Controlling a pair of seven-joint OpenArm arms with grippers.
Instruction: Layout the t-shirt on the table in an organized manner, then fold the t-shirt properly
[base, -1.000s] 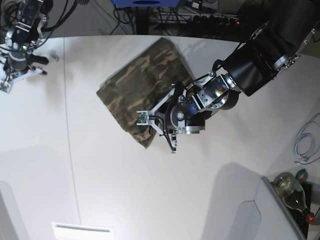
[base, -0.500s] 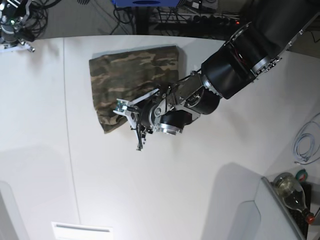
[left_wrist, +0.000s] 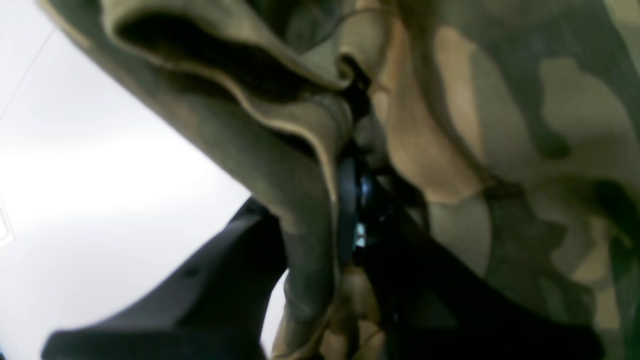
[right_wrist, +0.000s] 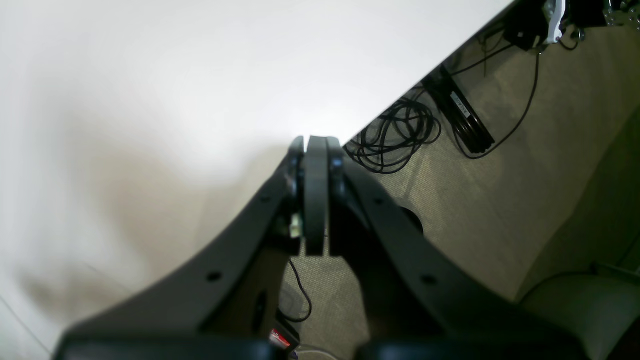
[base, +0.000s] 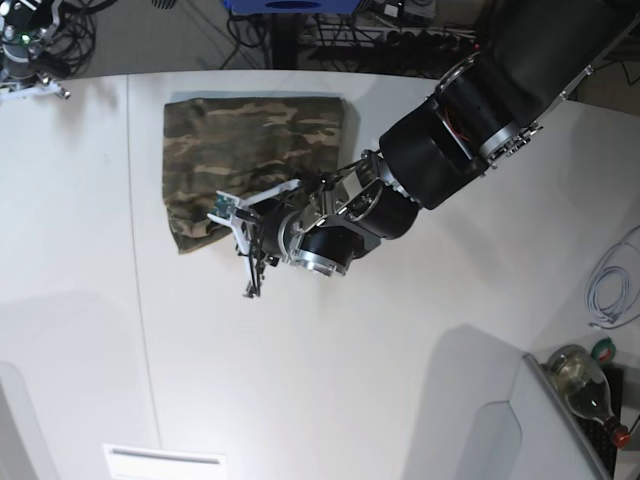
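**Left arm gripping the folded camouflage shirt at its near edge**

The t-shirt (base: 255, 150) is lying as a compact folded rectangle toward the far edge of the table (base: 350, 380), just on the near side of the dark seam line (base: 140, 300). The left gripper (base: 243, 238) is reaching over the shirt's near edge; in the left wrist view its dark fingers (left_wrist: 350, 200) are nearly closed and pinching a bunched fold of the cloth, tan inner hem showing. The right gripper (right_wrist: 315, 145) is sitting with its jaws fully together and holding nothing, parked off the table's far left corner above the floor cables (right_wrist: 400, 135).

The shirt is looking light, limp and easily rumpled, so any drag is likely to skew the layers. A pinch through all layers at a hemmed edge or corner seems the soundest hold, with the cloth kept low to the tabletop.
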